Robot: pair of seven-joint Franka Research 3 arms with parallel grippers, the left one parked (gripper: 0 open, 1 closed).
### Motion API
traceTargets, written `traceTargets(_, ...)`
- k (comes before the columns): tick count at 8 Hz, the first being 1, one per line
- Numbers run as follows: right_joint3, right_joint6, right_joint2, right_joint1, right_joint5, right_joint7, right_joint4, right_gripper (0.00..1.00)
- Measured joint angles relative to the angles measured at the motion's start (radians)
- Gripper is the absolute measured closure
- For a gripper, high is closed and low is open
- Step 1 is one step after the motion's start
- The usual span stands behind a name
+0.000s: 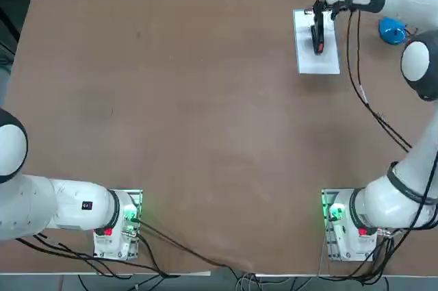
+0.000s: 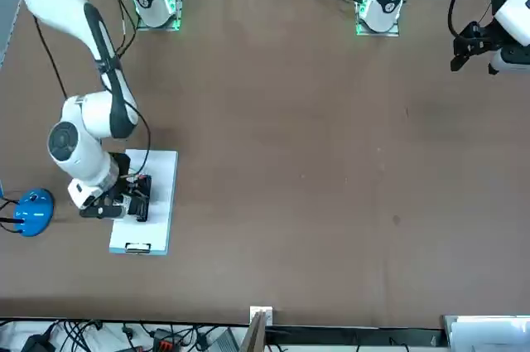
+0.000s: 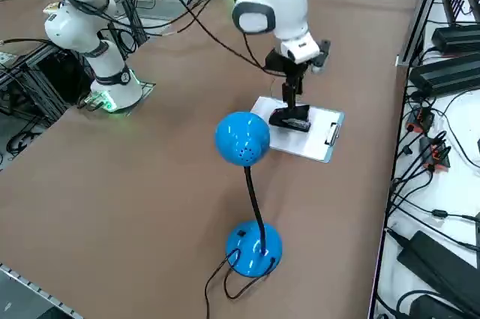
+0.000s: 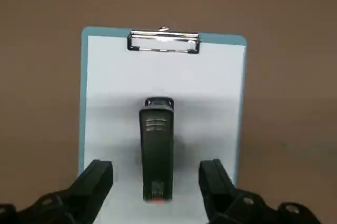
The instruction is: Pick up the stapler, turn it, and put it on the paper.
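The black stapler [image 4: 157, 145] lies flat on the white paper [image 4: 116, 76], lengthwise along the sheet, its red patch at the end nearest the gripper. A metal clip [image 4: 164, 41] holds the sheet's far short edge. My right gripper [image 4: 157, 174] hangs over the stapler's red end, open, one finger on each side with a gap to the stapler. From overhead the stapler [image 1: 318, 38] rests on the paper [image 1: 330, 62] at the far right, the gripper [image 1: 319, 14] above its far end. The side view shows the gripper [image 3: 291, 97] just over the stapler [image 3: 291, 118] and paper [image 3: 319, 135].
A blue desk lamp [image 3: 244, 139] with a round base [image 3: 255, 248] stands to the right of the paper, close to the arm; it also shows from overhead as the lamp [image 1: 391, 29]. Bare brown tabletop [image 1: 205, 113] stretches to the left of the sheet.
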Motion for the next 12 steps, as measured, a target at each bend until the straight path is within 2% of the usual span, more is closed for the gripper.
traceTargets(2,-0.003,-0.229,-0.118,-0.004,0.033,0.002,0.079,0.00)
traceTargets(3,-0.003,-0.357,-0.158,-0.004,0.062,0.004,0.150,0.00)
traceTargets(5,-0.012,-0.582,-0.185,-0.007,0.075,0.004,0.286,0.00)
traceTargets(6,-0.021,-0.656,-0.186,-0.016,0.077,-0.015,0.328,0.00)
traceTargets(8,-0.026,-0.721,-0.218,-0.051,0.091,-0.101,0.367,0.00)
traceTargets(10,-0.027,-0.746,-0.284,-0.083,0.131,-0.129,0.365,0.00)
traceTargets(12,-0.024,-0.780,-0.357,-0.082,0.139,-0.108,0.326,0.00)
